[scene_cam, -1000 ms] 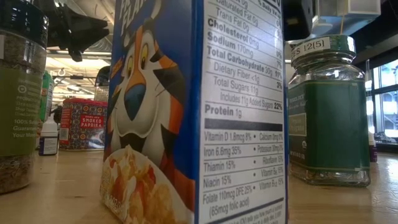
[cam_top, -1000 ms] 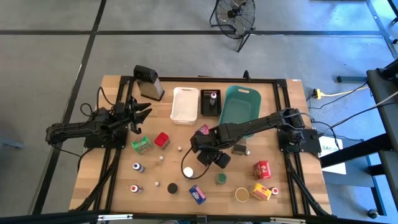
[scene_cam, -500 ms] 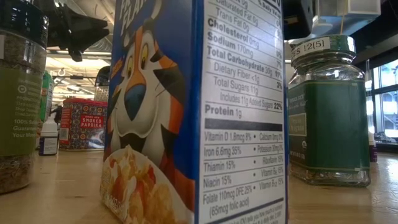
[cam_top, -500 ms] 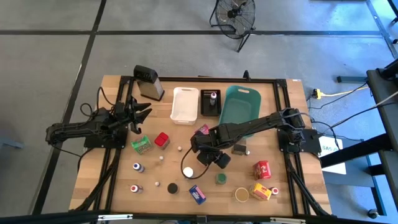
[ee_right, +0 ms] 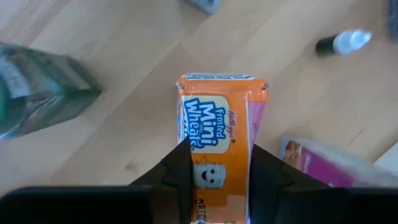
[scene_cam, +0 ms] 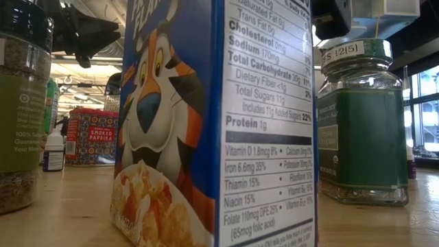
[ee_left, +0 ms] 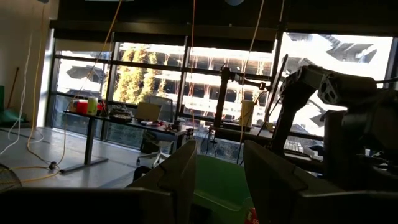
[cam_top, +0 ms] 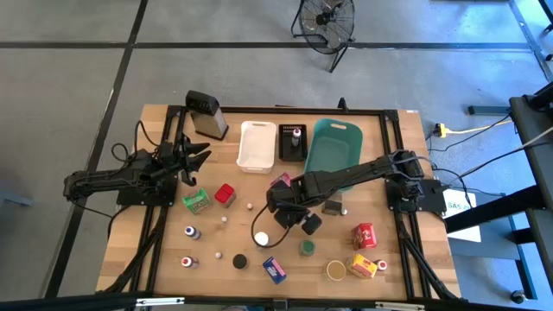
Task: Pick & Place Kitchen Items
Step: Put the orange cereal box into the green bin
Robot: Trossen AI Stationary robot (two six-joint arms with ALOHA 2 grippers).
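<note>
My right gripper (ee_right: 214, 168) is closed on the orange cereal box (ee_right: 219, 134) near the table's (cam_top: 155, 250) middle; next I must lift it straight up.

My left gripper (ee_left: 217, 177) waits part open and empty at the left edge.

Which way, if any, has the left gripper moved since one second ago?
No. In the high view the left gripper keeps the same gap from the green packet, which has not shifted either.
</note>
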